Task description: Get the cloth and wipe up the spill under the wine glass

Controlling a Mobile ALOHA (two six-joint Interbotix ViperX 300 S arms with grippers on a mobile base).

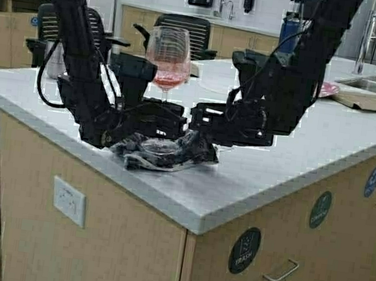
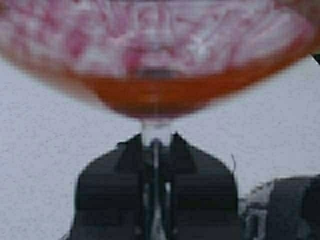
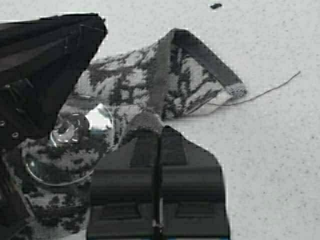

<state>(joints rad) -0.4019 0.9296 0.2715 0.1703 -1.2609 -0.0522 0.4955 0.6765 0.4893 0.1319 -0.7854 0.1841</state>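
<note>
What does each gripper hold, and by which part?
Left gripper: the glass, by its stem. Right gripper: the cloth, by a pinched fold.

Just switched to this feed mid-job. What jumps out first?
The wine glass, red liquid in its bowl, stands near the counter's front corner with the left end effector shut on its stem. Its foot sits on the crumpled cloth, and the right end effector is pinching a fold of that cloth beside it.
</note>
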